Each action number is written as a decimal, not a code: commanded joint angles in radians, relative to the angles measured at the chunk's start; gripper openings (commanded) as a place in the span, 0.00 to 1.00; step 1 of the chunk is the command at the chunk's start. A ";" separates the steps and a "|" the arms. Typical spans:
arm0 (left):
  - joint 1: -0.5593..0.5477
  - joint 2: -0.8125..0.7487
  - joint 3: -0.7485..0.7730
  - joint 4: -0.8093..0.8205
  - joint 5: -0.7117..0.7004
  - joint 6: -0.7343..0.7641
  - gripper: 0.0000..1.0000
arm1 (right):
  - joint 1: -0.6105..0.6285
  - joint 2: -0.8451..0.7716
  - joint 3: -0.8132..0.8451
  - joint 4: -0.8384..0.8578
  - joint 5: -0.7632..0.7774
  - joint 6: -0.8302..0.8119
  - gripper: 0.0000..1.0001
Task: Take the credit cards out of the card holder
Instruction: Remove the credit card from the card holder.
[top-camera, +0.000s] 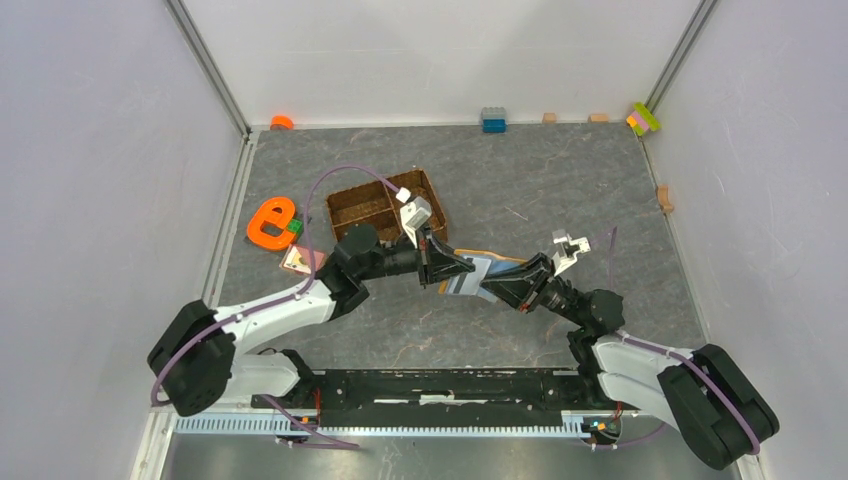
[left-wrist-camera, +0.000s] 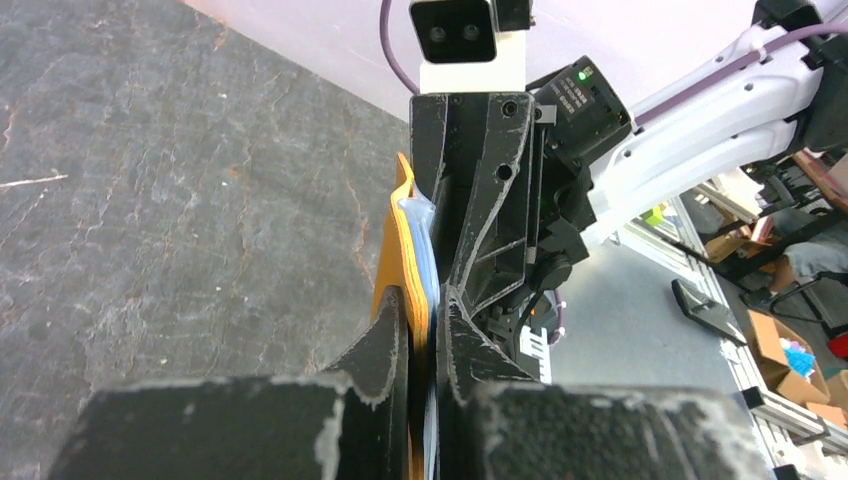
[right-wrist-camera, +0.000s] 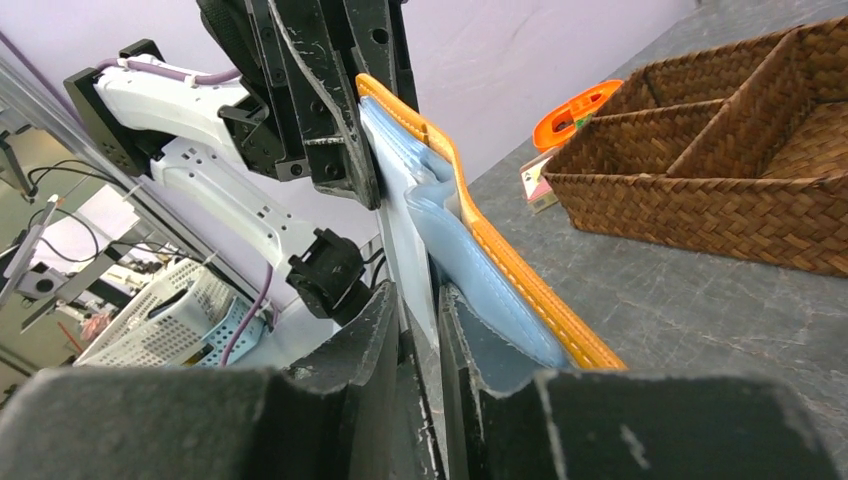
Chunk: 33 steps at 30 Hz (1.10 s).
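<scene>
The orange card holder (top-camera: 503, 260) hangs in the air above the table's middle, between both arms. My left gripper (top-camera: 452, 270) is shut on one end of it; in the left wrist view the orange cover (left-wrist-camera: 392, 265) and its blue lining sit pinched between the jaws (left-wrist-camera: 425, 335). From the opposite side my right gripper (top-camera: 492, 284) is shut on a pale grey-white credit card (right-wrist-camera: 402, 235) standing against the holder's blue-grey lining (right-wrist-camera: 470, 270). Beside it runs the holder's orange edge (right-wrist-camera: 520, 280). How deep the card sits in its slot is hidden by the fingers.
A brown woven divided tray (top-camera: 385, 205) stands just behind the left gripper and shows in the right wrist view (right-wrist-camera: 720, 160). An orange e-shaped toy (top-camera: 270, 222) and a small flat tile (top-camera: 297, 260) lie to the left. Coloured bricks (top-camera: 493, 120) line the back wall.
</scene>
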 joint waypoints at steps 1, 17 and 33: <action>-0.039 0.096 -0.008 0.245 0.197 -0.142 0.02 | 0.026 -0.005 0.014 0.410 -0.018 0.013 0.26; -0.039 0.089 0.044 -0.053 -0.001 -0.041 0.22 | 0.020 -0.082 0.030 0.028 0.065 -0.148 0.00; 0.083 0.182 0.038 0.061 0.096 -0.236 0.11 | -0.121 0.019 0.022 -0.040 0.059 -0.057 0.00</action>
